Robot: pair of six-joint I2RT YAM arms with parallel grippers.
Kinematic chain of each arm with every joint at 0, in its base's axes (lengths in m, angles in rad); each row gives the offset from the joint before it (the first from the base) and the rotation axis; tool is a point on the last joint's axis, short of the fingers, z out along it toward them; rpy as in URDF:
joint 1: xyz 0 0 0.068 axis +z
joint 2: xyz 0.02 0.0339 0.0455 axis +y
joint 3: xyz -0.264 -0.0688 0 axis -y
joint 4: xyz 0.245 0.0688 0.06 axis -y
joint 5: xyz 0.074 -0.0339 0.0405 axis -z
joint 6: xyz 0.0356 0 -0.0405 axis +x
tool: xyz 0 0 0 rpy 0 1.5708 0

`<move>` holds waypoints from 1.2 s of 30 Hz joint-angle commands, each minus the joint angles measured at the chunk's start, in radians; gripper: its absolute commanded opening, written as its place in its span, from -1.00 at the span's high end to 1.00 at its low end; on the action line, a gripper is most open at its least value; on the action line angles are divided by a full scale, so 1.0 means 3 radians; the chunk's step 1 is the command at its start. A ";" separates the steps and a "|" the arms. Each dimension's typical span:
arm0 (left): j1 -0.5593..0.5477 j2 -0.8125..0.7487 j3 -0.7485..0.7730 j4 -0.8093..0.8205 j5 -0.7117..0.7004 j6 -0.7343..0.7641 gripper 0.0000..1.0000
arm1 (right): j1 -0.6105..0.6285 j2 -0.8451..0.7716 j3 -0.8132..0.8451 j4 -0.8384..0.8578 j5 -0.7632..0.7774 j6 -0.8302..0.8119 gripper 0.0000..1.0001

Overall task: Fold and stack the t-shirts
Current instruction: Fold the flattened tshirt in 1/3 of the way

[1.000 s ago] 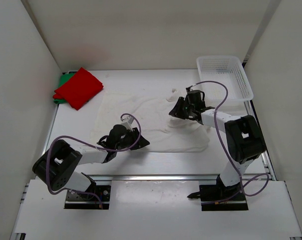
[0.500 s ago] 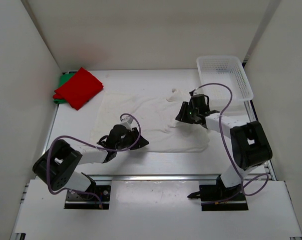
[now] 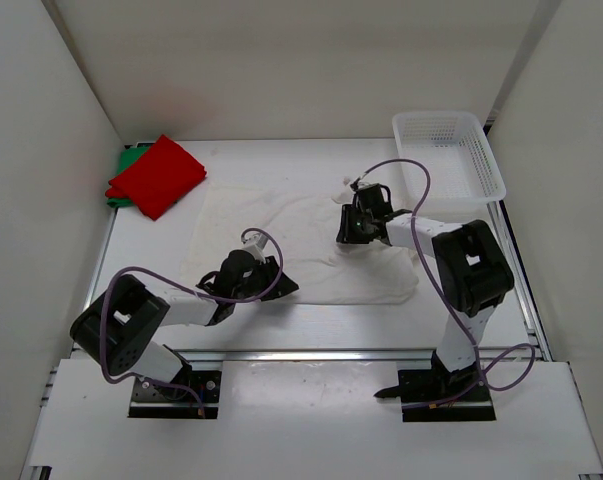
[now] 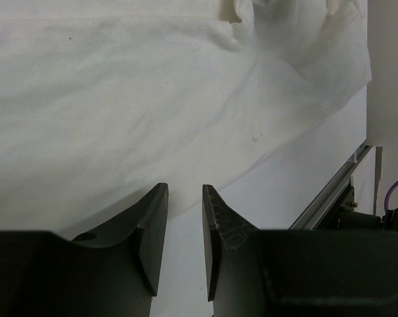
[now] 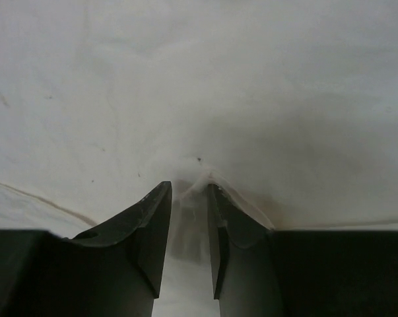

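Looking at a plain white soft cloth t-shirt (image 3: 281,225), spread out rumpled across the middle of the top view. Parked at its lower hem, a bit left of centre: the left gripper (image 4: 184,188), fingers (image 4: 152,224) just a thin slot apart, tips right over the hem line. Pinching cloth or not, honestly can't tell. Up at the shirt's upper right part: the right gripper (image 5: 189,188), fingers (image 5: 156,224) squeezed nearly together on a small puckered ridge of the white fabric. Folded red cloth t-shirt (image 3: 156,175) in the upper left, lying on a folded green cloth t-shirt (image 3: 127,158) peeking out along its left side. White plastic mesh basket (image 3: 481,170) off in the upper right.
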 commanded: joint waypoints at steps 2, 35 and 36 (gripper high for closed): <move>0.0020 0.0015 -0.0014 0.0131 0.0033 -0.0019 0.25 | 0.0077 0.0028 0.0163 -0.0080 0.0205 -0.0089 0.48; 0.0331 -0.0215 -0.0106 0.0090 0.0094 -0.0009 0.23 | 0.0067 0.0079 0.0720 -0.0095 0.0266 -0.0216 0.40; 0.0332 -0.0220 -0.0071 0.0065 0.0084 0.0001 0.23 | -0.0014 0.0013 0.0695 -0.0070 0.0261 -0.0196 0.40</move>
